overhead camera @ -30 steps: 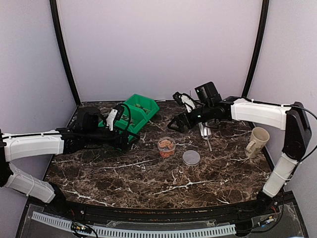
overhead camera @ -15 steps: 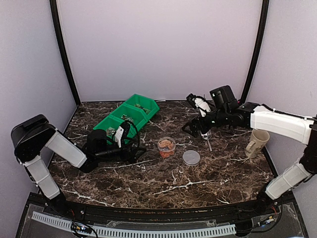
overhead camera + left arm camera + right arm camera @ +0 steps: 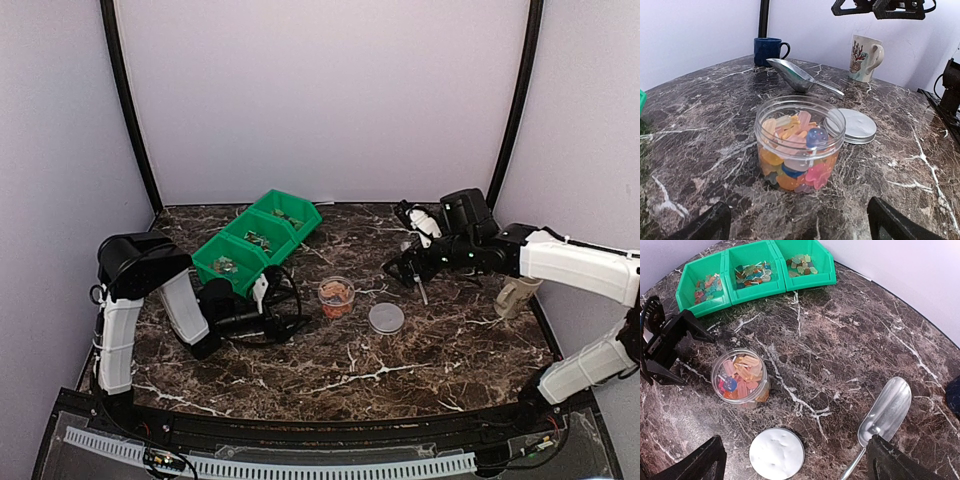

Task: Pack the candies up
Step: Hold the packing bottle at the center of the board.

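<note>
Left claw (image 3: 292, 316) gapes near the candies (image 3: 795, 150), bare marble (image 3: 805, 212) between.

Light bright, even, diffuse, seemingly from above; shadows soft and short. Faint sheen on marble counter (image 3: 330, 370). Overhead view grainy, edges bowed (near rail (image 3: 270, 462) curves). Wrist views sharper: candies (image 3: 790, 132) crisp inside jar (image 3: 840, 131).

A lab test cell: plain lilac walls (image 3: 320, 100) and black corner posts (image 3: 128, 110) enclose a marble-patterned table (image 3: 300, 370).

White arm shells (image 3: 578, 263), black joints (image 3: 468, 211)
</note>
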`<act>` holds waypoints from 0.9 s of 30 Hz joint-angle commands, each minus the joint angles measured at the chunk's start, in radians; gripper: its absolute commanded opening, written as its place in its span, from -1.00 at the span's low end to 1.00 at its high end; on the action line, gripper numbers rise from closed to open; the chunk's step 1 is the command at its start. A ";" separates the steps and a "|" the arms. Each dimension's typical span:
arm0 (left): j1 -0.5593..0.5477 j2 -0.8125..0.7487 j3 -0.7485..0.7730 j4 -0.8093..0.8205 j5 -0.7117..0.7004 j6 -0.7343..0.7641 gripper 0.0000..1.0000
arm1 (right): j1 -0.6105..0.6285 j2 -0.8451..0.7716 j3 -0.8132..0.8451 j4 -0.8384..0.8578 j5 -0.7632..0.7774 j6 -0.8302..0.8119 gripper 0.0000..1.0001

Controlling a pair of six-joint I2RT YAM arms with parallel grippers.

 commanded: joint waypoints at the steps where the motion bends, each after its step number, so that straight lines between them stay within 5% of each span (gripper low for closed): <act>1: -0.001 0.043 0.061 0.026 0.048 0.062 0.96 | -0.005 -0.035 -0.040 0.074 0.013 0.030 0.95; 21: -0.042 0.141 0.314 -0.239 0.039 0.030 0.98 | -0.005 -0.093 -0.155 0.079 0.016 0.072 0.95; 27: -0.048 0.184 0.311 -0.125 0.084 0.024 0.98 | -0.004 -0.121 -0.187 0.094 0.008 0.083 0.95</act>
